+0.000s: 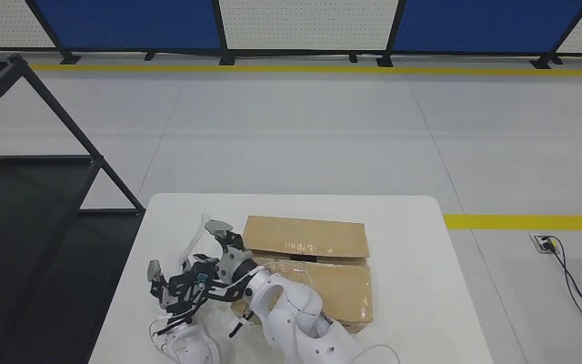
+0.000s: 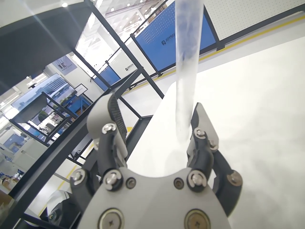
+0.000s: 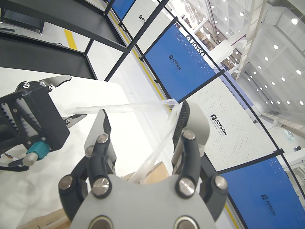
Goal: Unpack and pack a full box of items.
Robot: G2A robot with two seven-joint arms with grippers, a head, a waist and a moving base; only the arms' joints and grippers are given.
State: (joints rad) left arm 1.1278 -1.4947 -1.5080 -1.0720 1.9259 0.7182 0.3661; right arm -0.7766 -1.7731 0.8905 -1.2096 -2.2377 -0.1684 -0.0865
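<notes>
A closed cardboard box (image 1: 309, 264) lies on the white table (image 1: 409, 273). A strip of clear tape (image 1: 194, 238) arcs up from the box's left end between my two grippers. My right gripper (image 1: 225, 235) hangs by the box's left edge. It is open (image 3: 145, 113), with the tape (image 3: 119, 107) clinging to one finger pad (image 3: 181, 117) and trailing down to the box (image 3: 157, 170). My left gripper (image 1: 168, 278) is farther left over the table. It is open (image 2: 153, 110), with the tape (image 2: 188, 48) stuck along one finger (image 2: 202, 125).
A black metal shelf rack (image 1: 55, 182) stands just off the table's left side. Blue and white partition panels (image 1: 309, 23) line the far floor. The table to the right of the box and its strip behind the box are bare.
</notes>
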